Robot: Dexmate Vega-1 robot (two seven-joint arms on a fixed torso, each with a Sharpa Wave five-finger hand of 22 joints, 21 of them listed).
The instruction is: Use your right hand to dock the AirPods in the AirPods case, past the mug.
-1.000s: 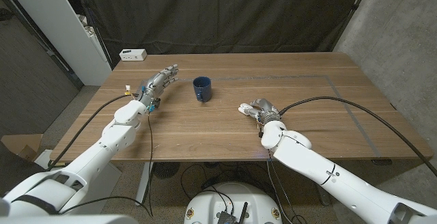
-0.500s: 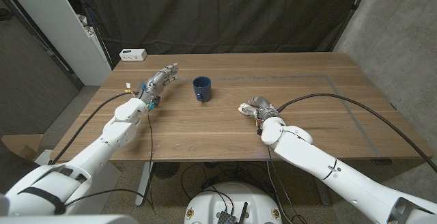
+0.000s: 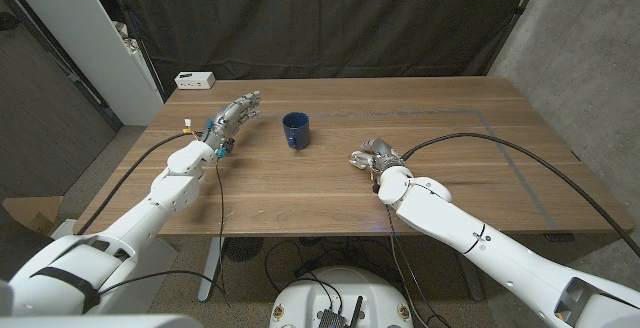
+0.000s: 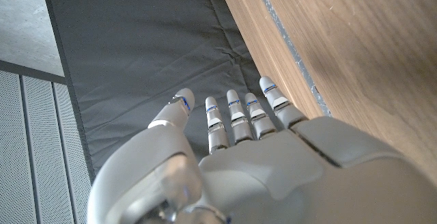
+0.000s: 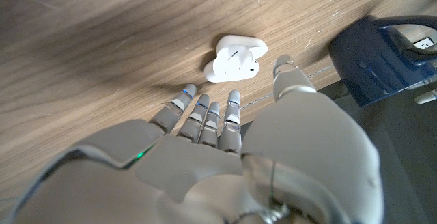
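Right hand [image 3: 376, 157] sits on the surface [image 3: 300, 193] right of centre, near side of the table, fingers spread and holding nothing. Wrist view: fingertips [image 5: 233, 98] reach toward the AirPods case [image 5: 235, 59] and stop just short of it, no contact that I can see.

Case lies lid-open on the wood, just past the right hand's fingertips. White earbud shapes seem to sit in or on it; can't tell whether they are seated or lying loose. In the head view the case is a small white shape at the hand's fingertips.

Mug [image 3: 295, 129] is dark blue, upright, left and slightly far of the right hand, well apart from it. Also visible at the wrist view's edge.

Left hand [image 3: 232, 119] hovers at the far left of the surface, fingers straight and apart, empty.

Handling, my read:
- AirPods: very light, hard glossy plastic, slippery. Pinch the stem between thumb and a fingertip rather than squeezing the bud.
- Case: light, smooth, will skate on the wood if pushed from the side. The open lid hinge is the weak spot, so keep pressure off it.
- Buds probably snap in magnetically once lined up with the wells, so low force and good alignment matter more than grip strength.

White box [image 3: 194, 80] at the far left edge, not involved.
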